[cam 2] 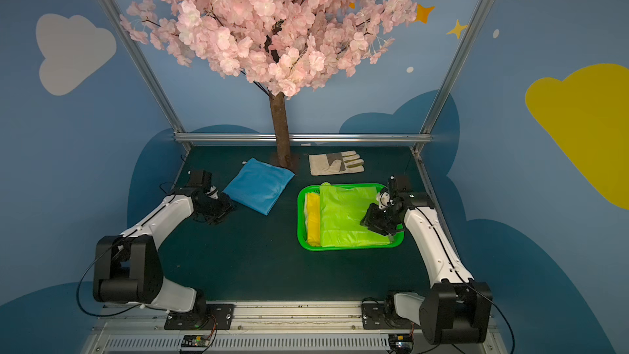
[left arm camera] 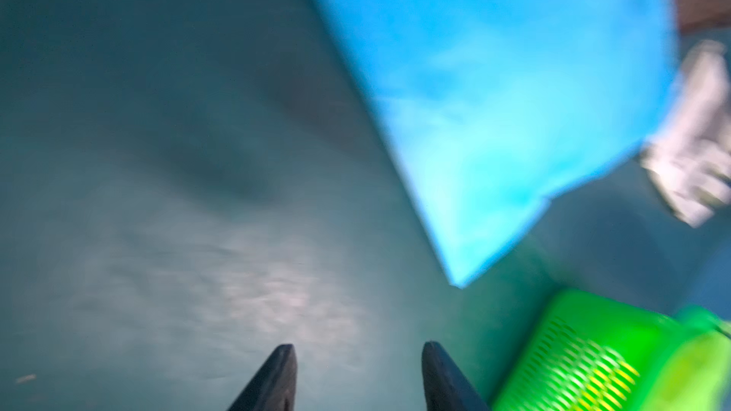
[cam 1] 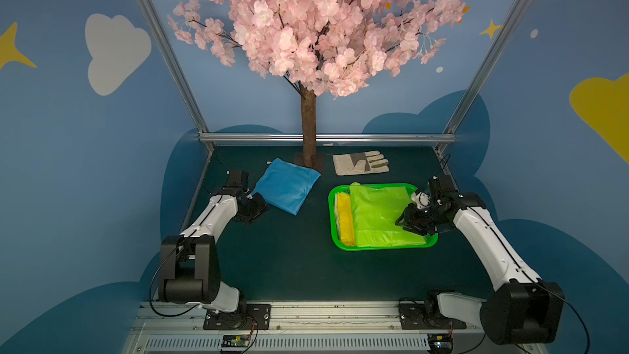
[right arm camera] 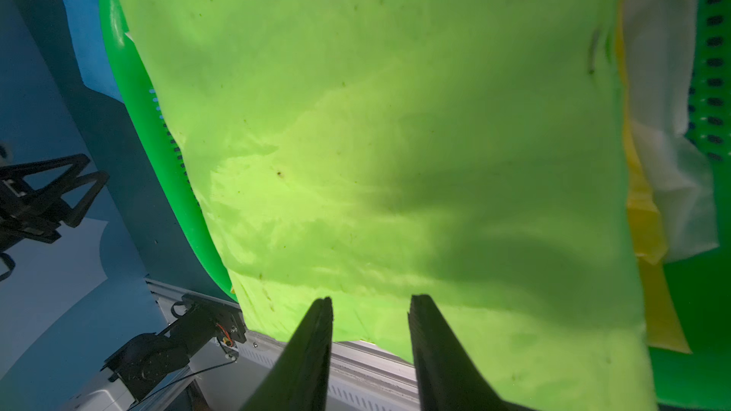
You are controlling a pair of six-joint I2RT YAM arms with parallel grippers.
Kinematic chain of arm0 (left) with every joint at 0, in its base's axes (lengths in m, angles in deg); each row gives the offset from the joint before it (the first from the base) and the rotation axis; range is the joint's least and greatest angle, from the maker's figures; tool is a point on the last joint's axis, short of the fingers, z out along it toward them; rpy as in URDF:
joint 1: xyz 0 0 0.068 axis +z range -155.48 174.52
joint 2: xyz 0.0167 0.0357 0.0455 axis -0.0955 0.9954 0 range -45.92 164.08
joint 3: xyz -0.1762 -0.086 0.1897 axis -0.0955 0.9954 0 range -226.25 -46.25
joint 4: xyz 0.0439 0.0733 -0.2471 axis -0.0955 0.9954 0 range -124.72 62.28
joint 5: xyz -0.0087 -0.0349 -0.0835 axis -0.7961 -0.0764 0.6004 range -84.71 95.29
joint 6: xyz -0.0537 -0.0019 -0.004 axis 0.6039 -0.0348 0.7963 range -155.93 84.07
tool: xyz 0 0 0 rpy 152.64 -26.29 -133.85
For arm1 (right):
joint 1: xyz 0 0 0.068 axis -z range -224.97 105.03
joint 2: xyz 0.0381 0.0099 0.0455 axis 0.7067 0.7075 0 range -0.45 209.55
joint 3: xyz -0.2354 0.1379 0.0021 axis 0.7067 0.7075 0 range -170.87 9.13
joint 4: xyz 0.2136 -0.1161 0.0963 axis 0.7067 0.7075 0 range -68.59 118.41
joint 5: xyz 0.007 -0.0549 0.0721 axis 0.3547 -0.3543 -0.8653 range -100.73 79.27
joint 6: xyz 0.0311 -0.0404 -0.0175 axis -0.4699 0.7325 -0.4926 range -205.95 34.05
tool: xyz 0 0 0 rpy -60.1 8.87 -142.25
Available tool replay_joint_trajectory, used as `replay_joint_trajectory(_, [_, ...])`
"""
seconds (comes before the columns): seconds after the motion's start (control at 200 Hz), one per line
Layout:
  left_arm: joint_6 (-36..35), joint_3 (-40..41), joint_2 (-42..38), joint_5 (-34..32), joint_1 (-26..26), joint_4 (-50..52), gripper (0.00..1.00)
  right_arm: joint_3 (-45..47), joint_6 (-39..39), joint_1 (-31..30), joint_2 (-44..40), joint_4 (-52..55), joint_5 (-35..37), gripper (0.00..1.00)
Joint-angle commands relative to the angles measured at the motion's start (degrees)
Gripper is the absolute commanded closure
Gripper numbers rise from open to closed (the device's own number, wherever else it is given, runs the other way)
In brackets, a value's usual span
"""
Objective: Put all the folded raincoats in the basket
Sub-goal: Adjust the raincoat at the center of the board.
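Observation:
A blue folded raincoat (cam 1: 287, 185) (cam 2: 258, 189) lies flat on the dark table, left of the tree trunk. It covers the upper right of the blurred left wrist view (left arm camera: 514, 92). My left gripper (cam 1: 261, 208) (left arm camera: 358, 345) hovers by its near-left corner, open and empty. The green basket (cam 1: 374, 248) (cam 2: 340, 248) (left arm camera: 573, 349) sits to the right. It holds a lime folded raincoat (cam 1: 377, 216) (right arm camera: 395, 132) on top of a yellow one (cam 1: 345, 219) and a white one (cam 1: 337, 212). My right gripper (cam 1: 403, 223) (right arm camera: 370, 298) is over the lime raincoat's right side, jaws apart with nothing between them.
A grey work glove (cam 1: 360, 163) (left arm camera: 696, 144) lies behind the basket. The blossom tree's trunk (cam 1: 308, 131) stands at the back centre, touching the blue raincoat's far corner. An aluminium frame rail (cam 1: 326, 137) bounds the back edge.

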Motion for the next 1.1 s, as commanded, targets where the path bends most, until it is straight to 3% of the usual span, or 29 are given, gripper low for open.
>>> replay_joint_trajectory(0.0, [2.49,-2.74,6.02,6.71,-1.62,-3.42,0.41,0.12,0.16,-0.33,0.06,0.80,0.00,0.62])
replay_joint_trajectory(0.205, [8.73,-3.51,16.26,11.10,-4.05,-13.09,0.44,-0.48,0.41,-0.51,0.49,1.32,0.31,0.62])
replay_joint_trajectory(0.471, [10.71,-6.86,22.22,6.51,-7.28,-13.57,0.52,-0.67,0.75,-0.90,1.21,1.59,0.08,0.62])
replay_joint_trajectory(0.616, [10.29,-7.18,23.41,5.33,-7.86,-12.60,0.66,-0.62,0.77,-0.93,1.59,1.38,0.31,0.62])
replay_joint_trajectory(0.796, [7.28,-7.69,21.66,1.73,-7.37,-7.03,0.98,-0.93,0.83,-1.08,2.34,1.41,-0.23,0.62])
replay_joint_trajectory(0.981, [0.50,0.21,8.54,-0.68,-0.74,5.41,0.97,-0.56,0.76,-1.29,1.83,1.27,-0.33,0.62])
replay_joint_trajectory(1.041, [-1.40,3.48,1.62,-3.42,2.90,9.21,0.83,-0.61,0.67,-1.39,1.82,1.07,-0.37,0.62])
replay_joint_trajectory(1.096, [-0.26,4.77,-4.42,-7.32,5.97,12.59,0.53,-0.93,0.44,-1.53,1.94,1.12,-0.69,0.62])
